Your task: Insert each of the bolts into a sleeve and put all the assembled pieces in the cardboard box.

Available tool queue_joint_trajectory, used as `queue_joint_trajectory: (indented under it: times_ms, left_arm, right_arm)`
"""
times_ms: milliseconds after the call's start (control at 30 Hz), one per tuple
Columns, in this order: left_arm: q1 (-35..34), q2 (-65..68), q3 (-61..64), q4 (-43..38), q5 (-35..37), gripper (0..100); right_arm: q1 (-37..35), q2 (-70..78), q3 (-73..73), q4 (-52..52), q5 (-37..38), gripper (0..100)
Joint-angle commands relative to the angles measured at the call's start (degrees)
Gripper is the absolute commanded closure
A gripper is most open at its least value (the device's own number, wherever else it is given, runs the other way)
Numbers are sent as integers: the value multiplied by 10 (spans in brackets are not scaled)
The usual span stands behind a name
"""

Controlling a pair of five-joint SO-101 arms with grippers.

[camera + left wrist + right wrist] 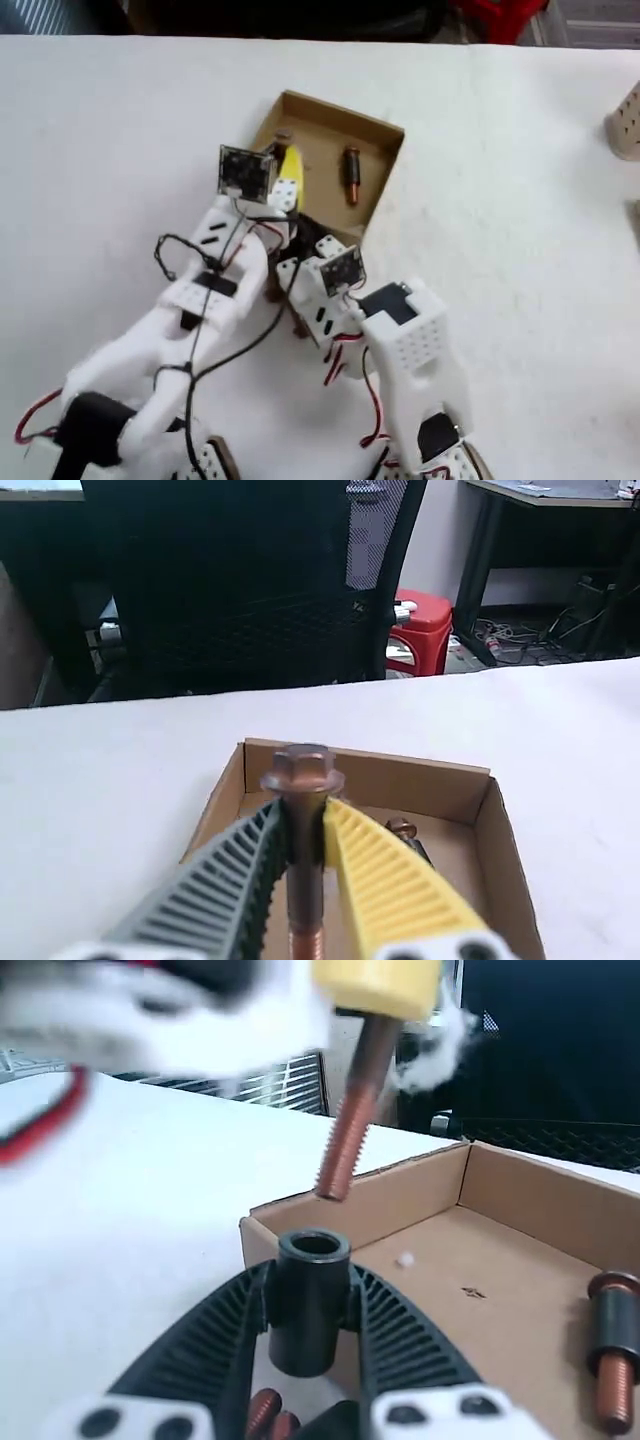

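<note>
Table (520, 200) surface is plain white and, in the high view, runs to a far edge along the top of the frame. Beyond that edge the left wrist view shows a black mesh chair (250, 580), a red stool (425, 630) and dark desk legs. The cardboard box (385, 128) sits at upper centre of the high view, with one assembled piece (351, 175) lying inside near its right wall. The left claw (303, 815) hangs over the box's left part, clamped on a bolt (302, 772) with the head up and the threaded end down. Just below the box's near edge, the right claw (311, 1288) grips a black sleeve (305, 1335) upright, mouth upward. The bolt's tip hangs well beyond that mouth, apart from it and close to the box wall. Loose bolts (268, 1415) lie under the right claw. Both arms crowd the lower centre, and white surface stretches wide at the frame's left and right.
</note>
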Motion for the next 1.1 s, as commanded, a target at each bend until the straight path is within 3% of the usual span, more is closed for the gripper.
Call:
queue_joint_trajectory:
  times_ms: [0,433,633,1000,1067]
  left_arm:
    - [4,-72,-7,72,28,977]
    - [10,-26,-45,92,33,977]
    - [5,28,-91,92,92,977]
    - [-3,28,-85,135,88,977]
    - [-1,28,-85,158,58,977]
  right_arm:
    - [4,-10,-12,12,4,982]
    - [7,-10,-13,13,3,982]
    - [24,-10,-31,25,-38,982]
    - [29,-10,-34,29,-49,982]
    - [29,-10,-34,35,-49,983]
